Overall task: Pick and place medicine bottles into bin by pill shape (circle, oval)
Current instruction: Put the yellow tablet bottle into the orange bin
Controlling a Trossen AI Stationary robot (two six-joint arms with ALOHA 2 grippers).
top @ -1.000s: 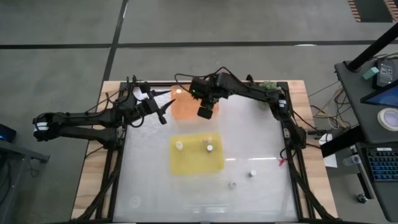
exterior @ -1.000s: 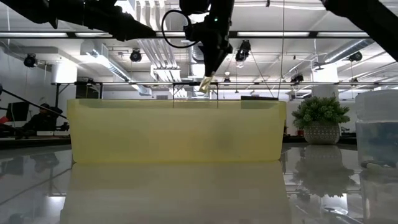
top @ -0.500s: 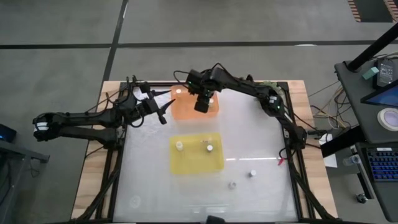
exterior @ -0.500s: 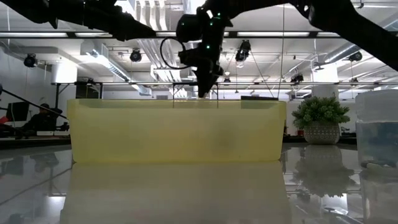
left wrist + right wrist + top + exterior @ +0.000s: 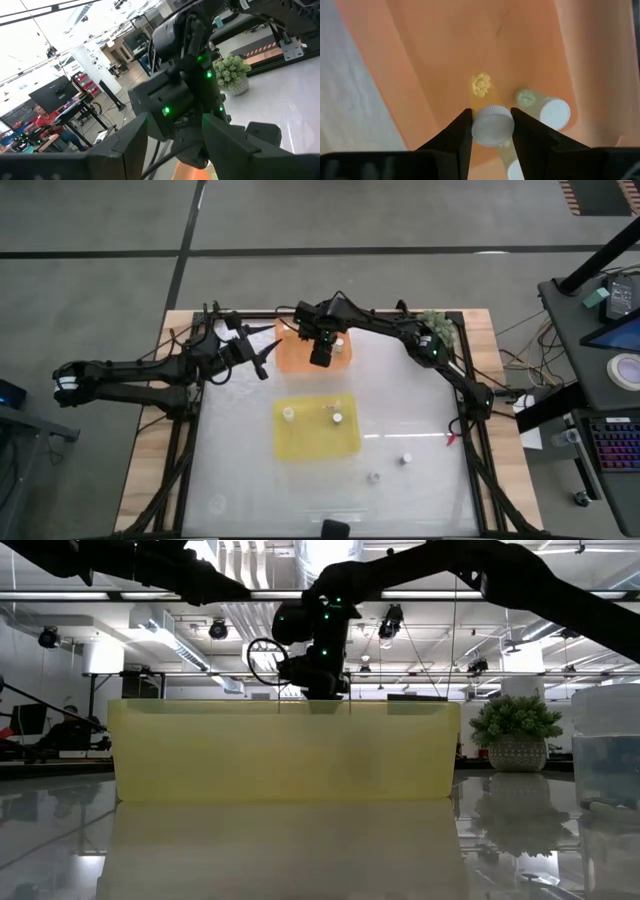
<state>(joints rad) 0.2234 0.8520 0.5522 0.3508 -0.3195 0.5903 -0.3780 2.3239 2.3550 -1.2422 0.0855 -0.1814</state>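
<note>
Right gripper (image 5: 491, 131) clamped on a white-capped medicine bottle (image 5: 492, 125) over the orange bin (image 5: 296, 356) upper centre, left gripper (image 5: 262, 356) parted, empty, beside it

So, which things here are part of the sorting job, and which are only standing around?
Part of the job:
- medicine bottle held in the right gripper over the orange bin
- bottles in the yellow bin
- two loose bottles on the table
- left gripper, waiting beside the orange bin

Only standing around:
- potted plant
- clear container
</note>
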